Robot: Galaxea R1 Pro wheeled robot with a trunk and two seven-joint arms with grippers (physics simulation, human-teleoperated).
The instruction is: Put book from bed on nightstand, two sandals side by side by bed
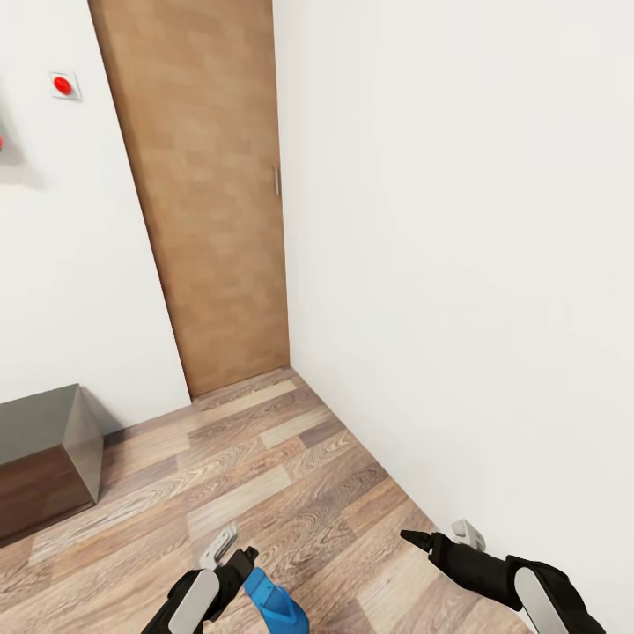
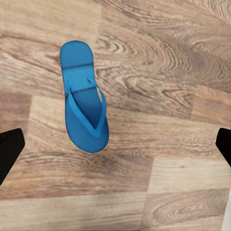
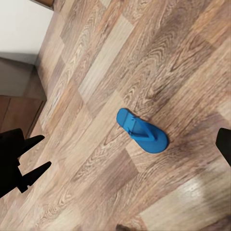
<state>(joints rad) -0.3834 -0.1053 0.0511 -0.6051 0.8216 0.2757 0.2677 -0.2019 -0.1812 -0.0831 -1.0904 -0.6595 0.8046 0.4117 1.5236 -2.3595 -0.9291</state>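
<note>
Jaws of the left gripper [image 1: 231, 548] and right gripper [image 1: 445, 534] both stand spread and grasp nothing, the left one just above a blue sandal [image 1: 275, 605] lying flat on the wood-plank floor [image 1: 264, 458], strap up. A descent off the sandal's centre could, I judge, skid the thin sole across the smooth planks or pinch only a strap. Beyond stand a dark cabinet [image 1: 44, 449] cut off at the frame edge, white walls and a closed wooden door [image 1: 211, 194]; whether the two wrist views show one sandal or two I cannot tell.
</note>
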